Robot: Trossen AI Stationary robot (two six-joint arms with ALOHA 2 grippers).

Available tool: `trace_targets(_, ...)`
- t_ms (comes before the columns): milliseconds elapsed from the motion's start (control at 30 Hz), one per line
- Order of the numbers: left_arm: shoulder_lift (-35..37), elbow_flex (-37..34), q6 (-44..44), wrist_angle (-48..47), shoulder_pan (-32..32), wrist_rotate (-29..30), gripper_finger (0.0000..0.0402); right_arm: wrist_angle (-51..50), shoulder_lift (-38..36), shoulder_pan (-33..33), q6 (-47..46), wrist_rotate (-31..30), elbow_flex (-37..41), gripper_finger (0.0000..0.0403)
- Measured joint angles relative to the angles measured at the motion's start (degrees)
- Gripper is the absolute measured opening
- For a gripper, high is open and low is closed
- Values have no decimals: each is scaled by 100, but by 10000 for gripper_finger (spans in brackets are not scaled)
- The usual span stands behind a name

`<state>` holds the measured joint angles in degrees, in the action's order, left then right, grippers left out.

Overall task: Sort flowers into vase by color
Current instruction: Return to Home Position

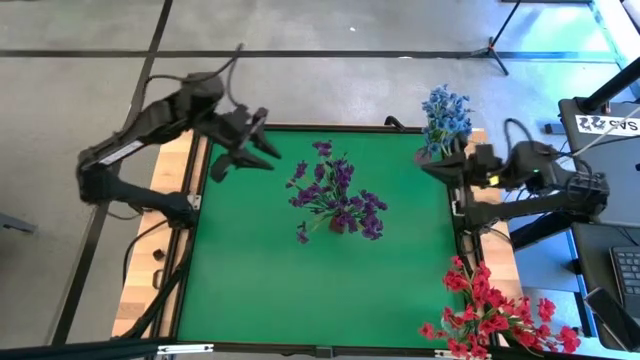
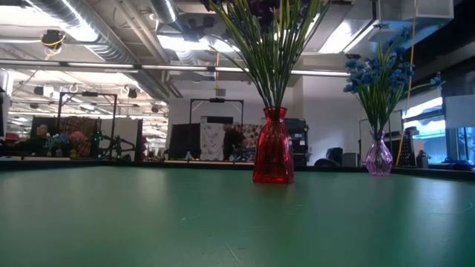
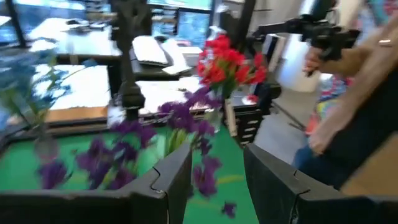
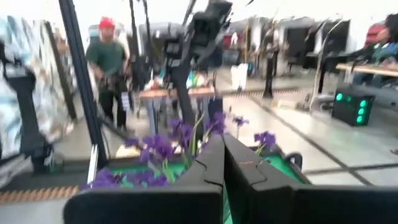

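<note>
- Green mat (image 1: 260, 280) covers the wooden counter (image 1: 150, 250). No loose sprig lies on it, so the sorting reads as finished and only the arms' parking is left.
- Left arm (image 1: 150, 125) stands folded at 10 o'clock. Its left gripper (image 1: 245, 150) is raised over the mat's edge with the fingers spread apart and nothing between them, close to the purple bunch.
- Right arm (image 1: 545, 185) lies at 3 o'clock. The right gripper (image 4: 224, 149) points inward at about 2 o'clock, just beside the blue bunch, with its fingers pressed together on nothing.
- Red flowers (image 1: 495, 310) stand at 4 o'clock, just off the mat's corner. Their vase is hidden under the blossoms from above.
- Purple flowers (image 1: 335, 195) fan out at the centre of the dial in a red glass vase (image 2: 273, 148), the stems gathered by its narrow neck.
- Blue flowers (image 1: 446, 118) stand at 1 o'clock in a pale purple vase (image 2: 378, 156). One colour to each vase keeps the bunches well apart from one another.
- White sign (image 1: 610, 122) beyond the counter at 2 o'clock bears dark letters, perhaps "SNS", though I cannot read them surely. Neither the vases nor the mat carry any writing I can see.
</note>
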<state>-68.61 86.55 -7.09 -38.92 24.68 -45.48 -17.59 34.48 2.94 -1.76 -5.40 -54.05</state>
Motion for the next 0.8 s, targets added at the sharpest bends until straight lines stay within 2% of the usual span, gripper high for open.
trace_targets(100,635,-698,349,170,-86,553,143,584,-324,169,-92,-256,429,0)
trace_targets(167,1107,-1340,584,680,-326,1045,143,1118,-458,338,-83,-536,804,0)
trace_targets(300,1891,-2701,1088,2165,-1142,2092,143,1862,-524,630,-78,-1290,1500,0)
trace_targets(433,2454,-3879,1318,2752,-2026,3388,143,2271,-496,886,-87,-1769,1970,0)
trace_targets(600,3306,-5195,1340,3408,-2699,4183,143,2080,-541,1029,-265,-2069,2047,0)
trace_targets(800,4367,-6427,1410,4209,-2913,4855,143,1272,-497,1017,-166,-2090,2049,1)
